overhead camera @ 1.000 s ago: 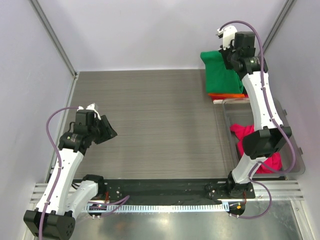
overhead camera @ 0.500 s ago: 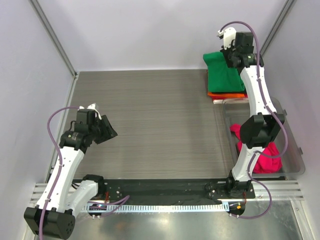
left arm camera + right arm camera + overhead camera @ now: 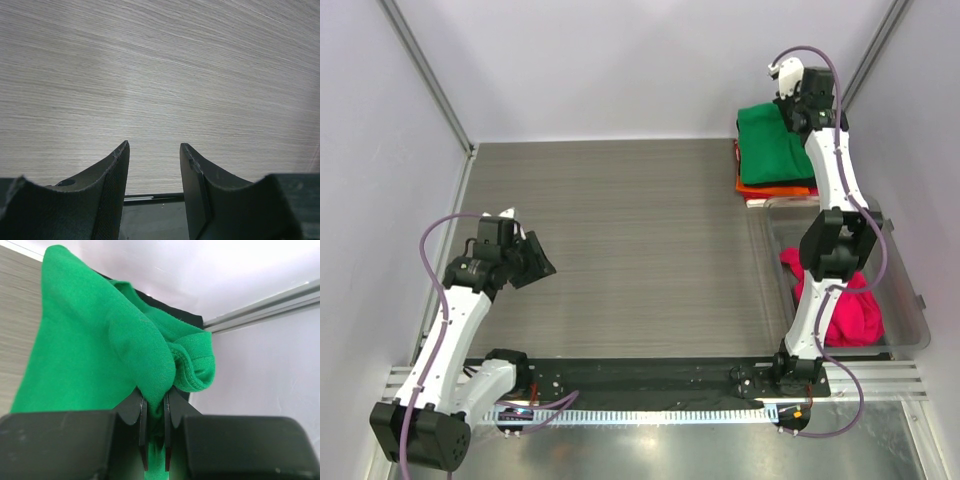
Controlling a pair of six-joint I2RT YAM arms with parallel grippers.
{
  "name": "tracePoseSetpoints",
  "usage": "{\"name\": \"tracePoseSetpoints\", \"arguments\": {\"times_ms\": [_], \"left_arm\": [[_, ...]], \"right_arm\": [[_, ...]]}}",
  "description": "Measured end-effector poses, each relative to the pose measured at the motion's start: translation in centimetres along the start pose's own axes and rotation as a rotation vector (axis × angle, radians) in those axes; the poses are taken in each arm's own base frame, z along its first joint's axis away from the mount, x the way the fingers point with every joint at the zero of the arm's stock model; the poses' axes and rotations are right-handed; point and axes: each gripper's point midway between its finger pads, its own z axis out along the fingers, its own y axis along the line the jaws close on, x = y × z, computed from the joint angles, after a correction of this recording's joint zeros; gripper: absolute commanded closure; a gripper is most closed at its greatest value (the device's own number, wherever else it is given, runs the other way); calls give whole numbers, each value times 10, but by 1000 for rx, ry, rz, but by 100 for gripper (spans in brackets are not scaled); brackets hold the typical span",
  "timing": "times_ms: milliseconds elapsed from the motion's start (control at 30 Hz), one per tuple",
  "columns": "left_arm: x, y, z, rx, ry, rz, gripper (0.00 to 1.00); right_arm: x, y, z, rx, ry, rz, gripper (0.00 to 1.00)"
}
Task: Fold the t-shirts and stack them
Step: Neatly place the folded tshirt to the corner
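Green t-shirt (image 3: 770,145) from above: it lies on top of a folded pile just past the far end of the bin (image 3: 768,225). An orange t-shirt (image 3: 775,189) shows as a strip under it, on the side nearest the bin. I see the right gripper (image 3: 790,112) at the shirt's far edge, the side away from the bin. A pink t-shirt (image 3: 845,310) sits crumpled inside the bin. The left gripper (image 3: 534,262) hangs over the bare table (image 3: 640,220), well apart from the bin and off to its left.

Left wrist view: the left gripper (image 3: 152,147) is spread, with a clear gap between its two dark fingers (image 3: 112,175) and nothing in it. Only wood-grain table (image 3: 160,60) lies below.

Right wrist view: the right gripper (image 3: 153,400) is clamped on the green t-shirt (image 3: 90,340). A bunched fold of cloth is pinched between the fingertips (image 3: 141,412), and a rolled hem bulges just beside them. A thin dark edge shows behind the green cloth; I cannot tell what it is. From here the bin is out of sight.
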Motion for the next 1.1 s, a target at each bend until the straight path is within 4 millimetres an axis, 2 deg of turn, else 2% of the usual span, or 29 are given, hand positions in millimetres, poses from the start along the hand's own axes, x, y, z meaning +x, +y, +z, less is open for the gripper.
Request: {"name": "tracePoseSetpoints", "arguments": {"times_ms": [333,400,433,467,567,633,733,867,1000,1100], "left_arm": [[2,2,5,-12,21,-3,54],[3,2,6,-15,27,-4,54],[3,2,6,-17,30,-4,54],[4,3,7,-18,33,-4,54],[5,3,9,-22,41,-5,54],[5,3,9,-23,40,-5,55],[4,3,8,-20,36,-5,54],[3,2,4,-11,21,-2,55],[2,0,1,-2,5,0,54],[0,-1,-4,11,-15,3,54]], "right_arm": [[32,-14,64,66,17,-6,99],[39,-19,81,107,24,-2,74],[43,-24,89,136,27,5,41],[48,-27,98,168,32,16,1],[58,-44,117,297,35,47,0],[64,-57,121,387,44,81,0],[66,-73,113,499,48,149,0],[47,-103,85,640,-16,297,0],[7,-125,31,678,-138,455,0],[-32,-132,-34,627,-272,598,0]]}}
